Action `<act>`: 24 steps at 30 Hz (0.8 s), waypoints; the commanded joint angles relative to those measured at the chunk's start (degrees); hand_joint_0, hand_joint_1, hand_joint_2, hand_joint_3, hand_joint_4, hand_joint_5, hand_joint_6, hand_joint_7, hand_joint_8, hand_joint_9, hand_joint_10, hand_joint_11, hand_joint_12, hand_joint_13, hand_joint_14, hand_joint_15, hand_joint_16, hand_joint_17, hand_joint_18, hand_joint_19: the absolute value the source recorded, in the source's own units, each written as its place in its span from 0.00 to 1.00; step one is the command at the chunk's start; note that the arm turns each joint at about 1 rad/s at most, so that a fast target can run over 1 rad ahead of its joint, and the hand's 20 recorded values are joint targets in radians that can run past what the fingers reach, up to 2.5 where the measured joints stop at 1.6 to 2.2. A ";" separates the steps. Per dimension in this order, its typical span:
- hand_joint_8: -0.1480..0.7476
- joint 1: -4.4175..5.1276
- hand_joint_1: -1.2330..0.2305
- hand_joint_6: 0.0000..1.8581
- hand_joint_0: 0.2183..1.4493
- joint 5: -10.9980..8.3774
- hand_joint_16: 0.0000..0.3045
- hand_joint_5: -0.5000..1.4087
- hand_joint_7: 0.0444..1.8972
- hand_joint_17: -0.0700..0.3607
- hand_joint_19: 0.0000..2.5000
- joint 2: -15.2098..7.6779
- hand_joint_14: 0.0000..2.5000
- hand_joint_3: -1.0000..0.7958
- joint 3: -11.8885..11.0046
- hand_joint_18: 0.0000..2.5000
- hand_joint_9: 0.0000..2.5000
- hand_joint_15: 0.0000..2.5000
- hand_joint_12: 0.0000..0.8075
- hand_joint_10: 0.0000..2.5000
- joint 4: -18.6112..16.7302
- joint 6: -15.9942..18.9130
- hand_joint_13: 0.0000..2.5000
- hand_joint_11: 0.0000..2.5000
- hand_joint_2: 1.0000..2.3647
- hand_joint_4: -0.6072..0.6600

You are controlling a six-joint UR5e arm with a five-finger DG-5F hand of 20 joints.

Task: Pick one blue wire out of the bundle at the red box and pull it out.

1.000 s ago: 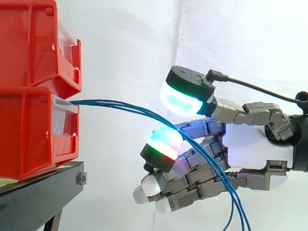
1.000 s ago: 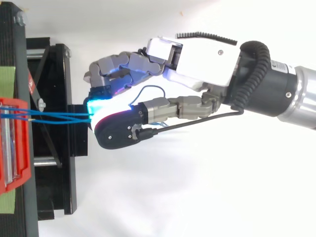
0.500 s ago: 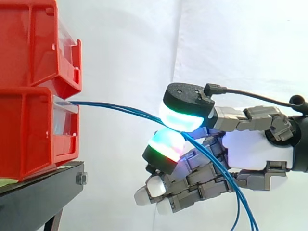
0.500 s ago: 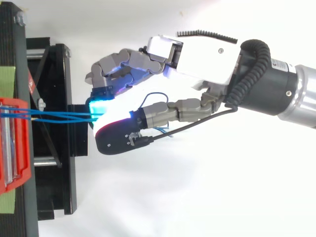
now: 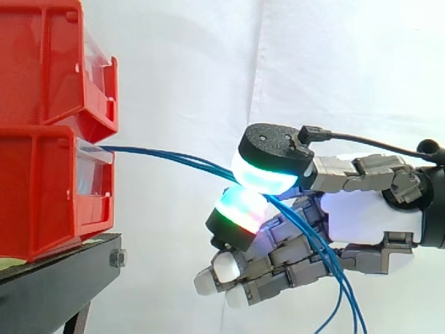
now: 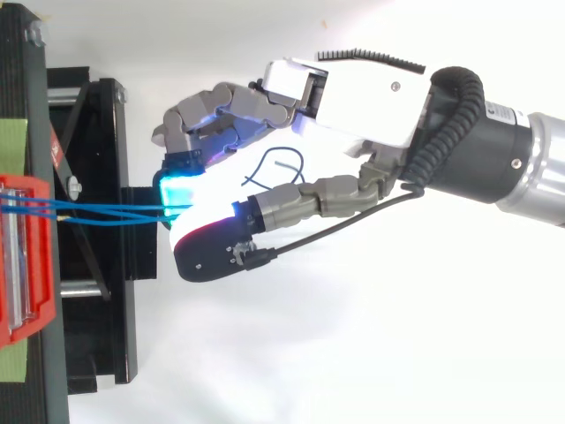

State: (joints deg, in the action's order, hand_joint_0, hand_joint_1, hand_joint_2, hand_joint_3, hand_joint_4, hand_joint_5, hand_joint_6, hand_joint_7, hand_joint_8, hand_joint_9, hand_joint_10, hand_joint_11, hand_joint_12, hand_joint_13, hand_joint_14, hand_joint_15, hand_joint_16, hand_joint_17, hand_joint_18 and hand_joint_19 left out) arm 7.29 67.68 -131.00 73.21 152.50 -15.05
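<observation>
Several blue wires [image 5: 174, 156] stretch from the lower red box [image 5: 42, 191] on its black stand [image 5: 55, 289] to the hand [image 5: 368, 216] I am running, which reaches in level from the right, thumb pad [image 5: 268, 175] pressed over a glowing fingertip [image 5: 240, 209], pinching the strands, other fingers curled beneath.

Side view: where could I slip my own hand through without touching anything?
Free: above the blue wires, between the red bins and the hand; also below them, right of the black stand. Crowded where the fingers pinch the wires.
</observation>
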 commanded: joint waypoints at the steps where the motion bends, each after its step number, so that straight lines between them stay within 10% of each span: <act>1: 0.49 0.00 0.21 0.40 0.35 0.00 0.19 0.18 0.61 0.47 0.11 0.13 0.00 0.37 0.00 0.14 0.35 0.05 0.47 0.01 0.17 -0.07 0.16 0.28 0.01 0.78; 24: 0.50 0.00 0.45 0.27 0.18 0.00 0.23 0.23 0.74 0.52 0.14 0.22 0.00 0.28 0.00 0.12 0.37 0.06 0.52 0.01 -0.10 -0.07 0.15 0.21 0.00 0.76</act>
State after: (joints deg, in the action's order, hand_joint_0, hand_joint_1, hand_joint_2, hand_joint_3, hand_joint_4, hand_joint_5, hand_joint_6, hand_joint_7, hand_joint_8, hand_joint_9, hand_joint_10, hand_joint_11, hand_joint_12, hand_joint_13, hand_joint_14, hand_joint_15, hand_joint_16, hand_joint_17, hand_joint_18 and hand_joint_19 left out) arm 7.29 67.68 -130.78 73.21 152.56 -15.12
